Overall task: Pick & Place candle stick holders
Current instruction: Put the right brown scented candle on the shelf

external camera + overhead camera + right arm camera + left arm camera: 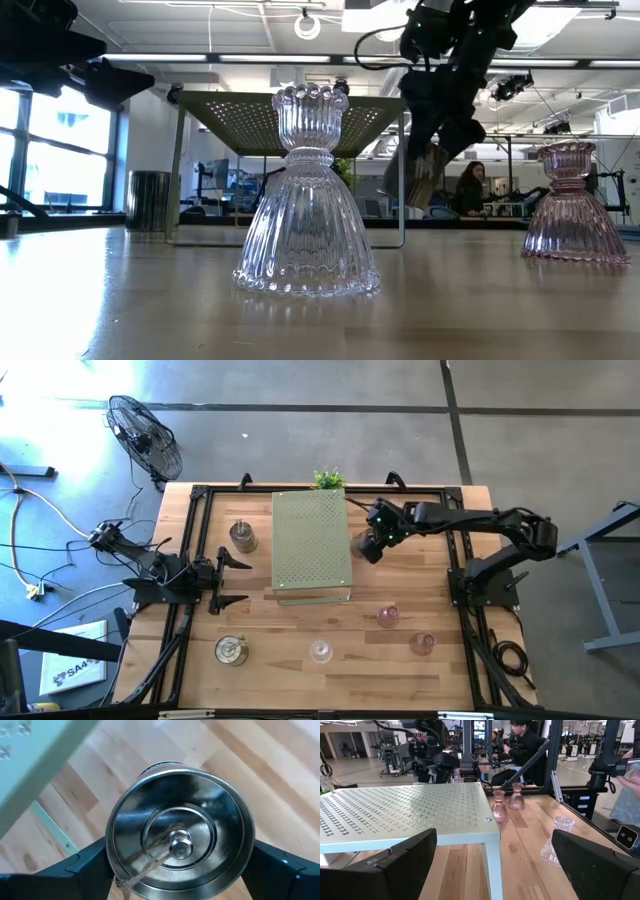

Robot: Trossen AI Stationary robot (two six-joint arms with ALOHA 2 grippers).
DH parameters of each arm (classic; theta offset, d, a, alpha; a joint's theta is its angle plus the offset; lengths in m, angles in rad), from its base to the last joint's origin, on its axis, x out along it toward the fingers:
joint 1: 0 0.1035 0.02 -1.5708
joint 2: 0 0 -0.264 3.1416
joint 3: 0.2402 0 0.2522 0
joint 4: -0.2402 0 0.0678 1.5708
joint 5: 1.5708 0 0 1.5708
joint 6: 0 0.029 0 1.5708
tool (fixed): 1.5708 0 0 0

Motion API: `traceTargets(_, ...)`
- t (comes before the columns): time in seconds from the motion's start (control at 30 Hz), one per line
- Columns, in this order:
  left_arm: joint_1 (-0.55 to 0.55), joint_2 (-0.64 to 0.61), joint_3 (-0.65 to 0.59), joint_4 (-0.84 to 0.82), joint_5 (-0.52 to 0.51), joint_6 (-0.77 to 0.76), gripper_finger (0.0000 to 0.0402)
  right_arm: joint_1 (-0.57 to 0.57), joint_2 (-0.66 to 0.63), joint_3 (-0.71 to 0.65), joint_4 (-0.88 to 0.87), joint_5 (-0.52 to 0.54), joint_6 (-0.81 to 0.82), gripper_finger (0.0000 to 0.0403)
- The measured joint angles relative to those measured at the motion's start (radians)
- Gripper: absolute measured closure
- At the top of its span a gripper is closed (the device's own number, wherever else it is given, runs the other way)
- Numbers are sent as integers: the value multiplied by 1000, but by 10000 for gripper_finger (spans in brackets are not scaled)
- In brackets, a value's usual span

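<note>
Bright, even overhead room light with window glare in the low view, and the counter (120, 300) foreground softly blurred.

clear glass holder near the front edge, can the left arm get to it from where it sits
Probably yes. The left gripper is open and empty beside the green board, and only bare wood lies between it and the clear glass holder; the metal holder stands off to the side.

A perforated board (312, 547) is raised on legs at the table's (180, 660) middle, with a plant (328, 479) behind it. One metal holder (242, 537) is set left of the board, another (231, 650) near the front-left. A glass holder (320, 651) is placed front-centre, and two more (388, 616) (423, 643) to its right.
</note>
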Motion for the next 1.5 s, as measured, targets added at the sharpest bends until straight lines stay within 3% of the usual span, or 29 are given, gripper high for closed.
traceTargets(0.23, 0, 0, 0, 0, 0, 0, 14, 30, -22, 32, 15, 83, -26, 61)
traceTargets(0.63, 0, 0, 0, 0, 0, 0, 14, 94, -135, 31, 19, 137, -97, 61)
traceTargets(1.07, 0, 0, 0, 0, 0, 0, 14, 349, -333, 31, 108, 464, -180, 62)
traceTargets(1.5, 0, 0, 0, 0, 0, 0, 14, 538, -349, 31, 390, 510, -430, 62)
